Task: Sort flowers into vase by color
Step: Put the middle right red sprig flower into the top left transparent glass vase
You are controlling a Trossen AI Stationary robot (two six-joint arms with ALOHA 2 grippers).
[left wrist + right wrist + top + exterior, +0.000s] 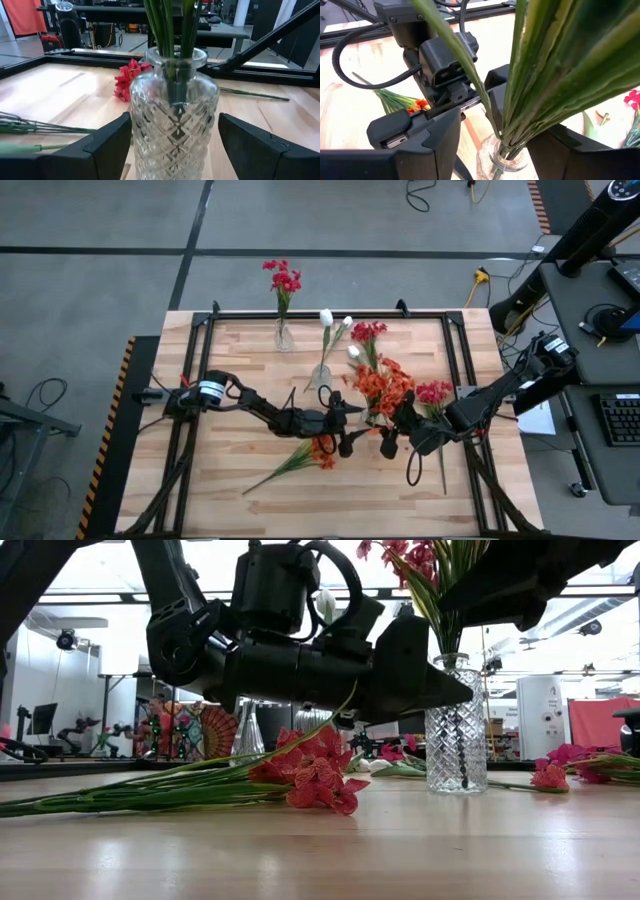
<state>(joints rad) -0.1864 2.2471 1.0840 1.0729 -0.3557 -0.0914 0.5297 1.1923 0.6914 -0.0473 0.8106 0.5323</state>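
A cut-glass vase point(172, 125) point(455, 730) stands on the table near its middle. It holds orange-red flowers point(385, 385) on green stalks point(535, 85). My left gripper point(174, 120) point(360, 428) reaches in level from the table's left, open, one finger on each side of the vase's body. My right gripper point(495, 130) point(396, 430) hangs above the vase mouth point(502, 157), open, with the stalks passing loose between its fingers. More orange-red flowers point(318, 452) point(315, 775) lie flat on the table nearer the front edge. My left gripper's fingers point(112, 142) stand close against the two sides of the vase's body point(145, 130), level, from the table's left. Whether they touch the glass, I cannot tell. The vase stands upright on the table.
A vase with crimson flowers point(283, 330) stands at the far left, and a vase with white buds point(322, 370) beside it. Crimson stems point(432, 392) point(127, 80) lie on the table to the right of the middle vase. Black rails point(330, 313) frame the table.
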